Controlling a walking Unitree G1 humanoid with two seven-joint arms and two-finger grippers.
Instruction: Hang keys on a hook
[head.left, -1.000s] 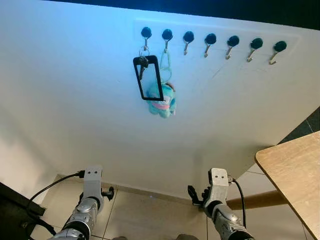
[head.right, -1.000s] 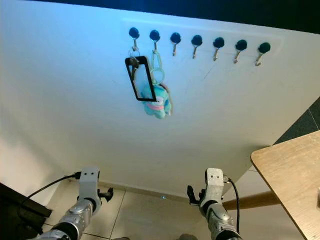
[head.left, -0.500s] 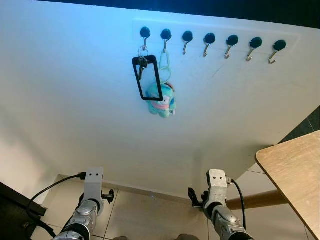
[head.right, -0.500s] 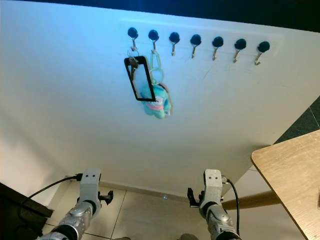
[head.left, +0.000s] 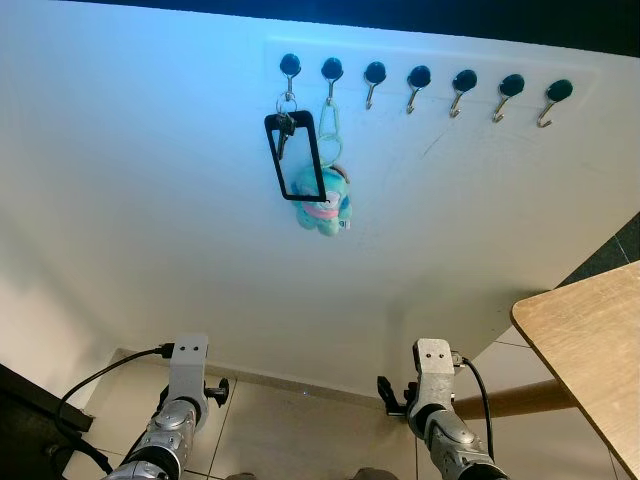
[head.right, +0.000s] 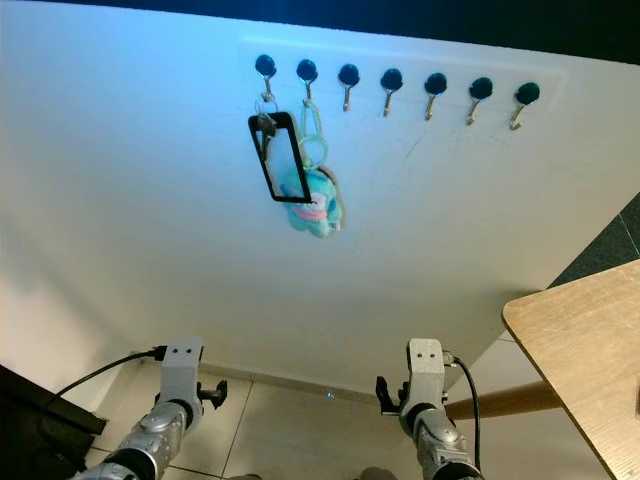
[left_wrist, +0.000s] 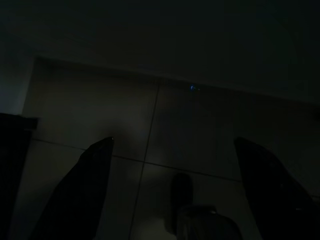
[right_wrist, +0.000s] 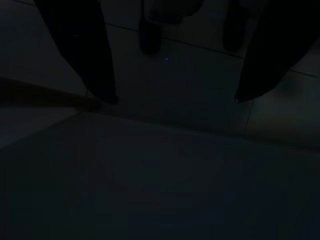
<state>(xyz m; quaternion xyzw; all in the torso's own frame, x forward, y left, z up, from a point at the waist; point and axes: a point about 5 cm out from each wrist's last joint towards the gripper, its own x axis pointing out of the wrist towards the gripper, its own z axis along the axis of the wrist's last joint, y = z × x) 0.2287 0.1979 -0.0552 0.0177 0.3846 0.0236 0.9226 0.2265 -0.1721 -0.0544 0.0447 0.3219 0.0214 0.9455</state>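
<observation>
Black-strapped keys (head.left: 291, 140) are hung on the leftmost hook (head.left: 290, 67), beside a teal plush (head.left: 323, 201). Left gripper (left_wrist: 172, 155) and right gripper (right_wrist: 172, 97) are held low, fingers spread, nothing gripped.

The right gripper (right_wrist: 172, 100) is hanging in deep shade over a tiled floor (right_wrist: 175, 150); its two black fingers (right_wrist: 80, 50) are standing well apart, with nothing between them; faint grout lines are crossing the tiles; a tiny blue speck of light (right_wrist: 166, 58) is glinting on the floor between the fingers; the rest is too dark to make out.
</observation>
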